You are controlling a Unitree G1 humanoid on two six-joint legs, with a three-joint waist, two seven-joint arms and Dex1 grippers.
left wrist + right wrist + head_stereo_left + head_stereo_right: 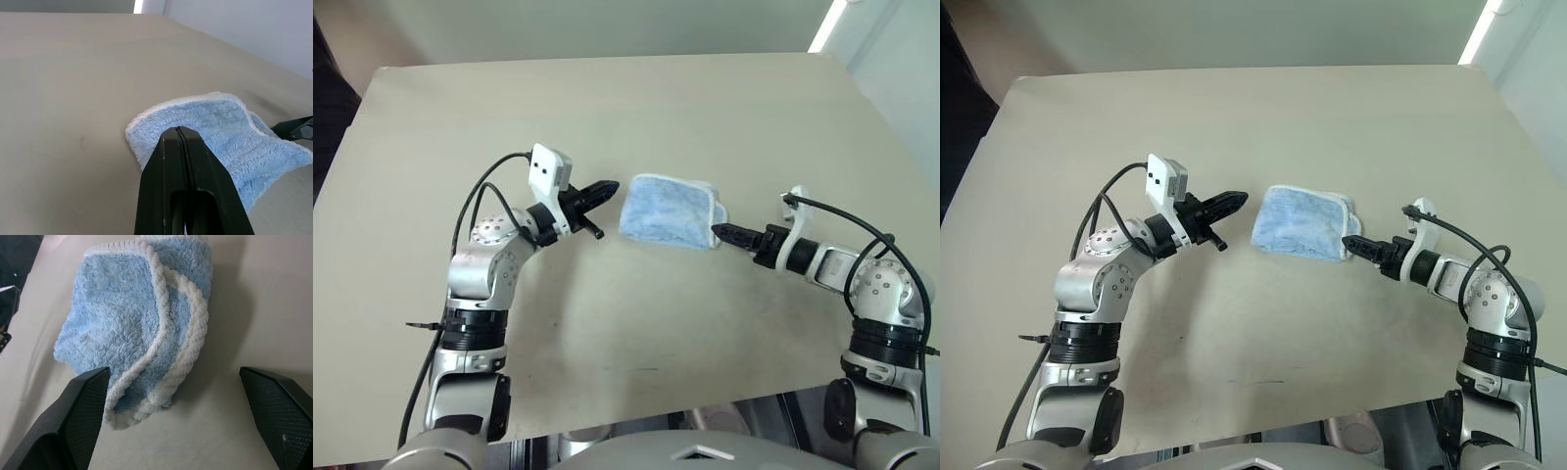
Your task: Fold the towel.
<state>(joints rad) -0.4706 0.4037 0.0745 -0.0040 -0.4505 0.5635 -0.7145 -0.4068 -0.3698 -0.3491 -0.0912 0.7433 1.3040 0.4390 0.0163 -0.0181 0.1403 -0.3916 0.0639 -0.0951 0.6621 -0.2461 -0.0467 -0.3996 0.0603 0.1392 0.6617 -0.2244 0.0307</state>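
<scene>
Towel (668,211): folded on the table (705,108).
Left gripper (612,189): closed, empty, left of towel.
Right gripper (181,416): wide apart, empty, at towel's right edge.

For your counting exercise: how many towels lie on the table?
1. The towel lies folded mid-table, between the left gripper and right gripper.

The towel (220,132) hides partly behind the left gripper (188,166) in the left wrist view.

You see silver-grey jointed arms with black bands, loose black cables, a white camera block (549,168) at the left wrist, and tapering black fingers (600,192).
</scene>
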